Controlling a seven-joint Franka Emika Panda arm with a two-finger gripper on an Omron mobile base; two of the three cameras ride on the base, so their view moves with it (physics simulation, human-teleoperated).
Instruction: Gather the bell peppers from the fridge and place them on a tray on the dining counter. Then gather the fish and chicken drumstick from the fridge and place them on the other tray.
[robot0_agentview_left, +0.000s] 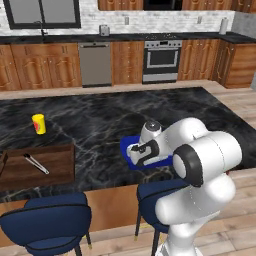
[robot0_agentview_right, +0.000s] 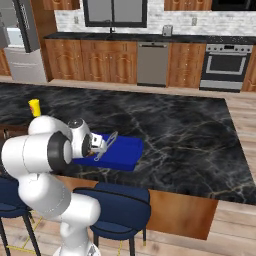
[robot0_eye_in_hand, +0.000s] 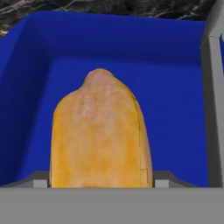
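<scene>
A golden-brown chicken drumstick (robot0_eye_in_hand: 100, 131) stands between my two fingertips, with my gripper (robot0_eye_in_hand: 100, 183) shut on its sides. It hangs just above the floor of the blue tray (robot0_eye_in_hand: 175, 109). That blue tray (robot0_agentview_left: 131, 146) lies at the near edge of the dining counter (robot0_agentview_left: 100, 120), and my gripper (robot0_agentview_left: 142, 153) hovers over its left part. From the right base view the gripper (robot0_agentview_right: 102, 145) points into the blue tray (robot0_agentview_right: 125, 152). A grey shape (robot0_eye_in_hand: 213, 96) runs along the hand view's right edge; I cannot tell whether it is the fish. The bell peppers are out of view. The fridge (robot0_agentview_right: 20, 40) stands far left.
A brown wooden tray (robot0_agentview_left: 55, 167) holding metal tongs (robot0_agentview_left: 36, 163) sits at the counter's left front. A yellow cup (robot0_agentview_left: 38, 123) stands behind it. Blue stools (robot0_agentview_left: 47, 220) line the counter's near side. Oven (robot0_agentview_left: 161, 59) and dishwasher (robot0_agentview_left: 95, 64) stand along the back wall.
</scene>
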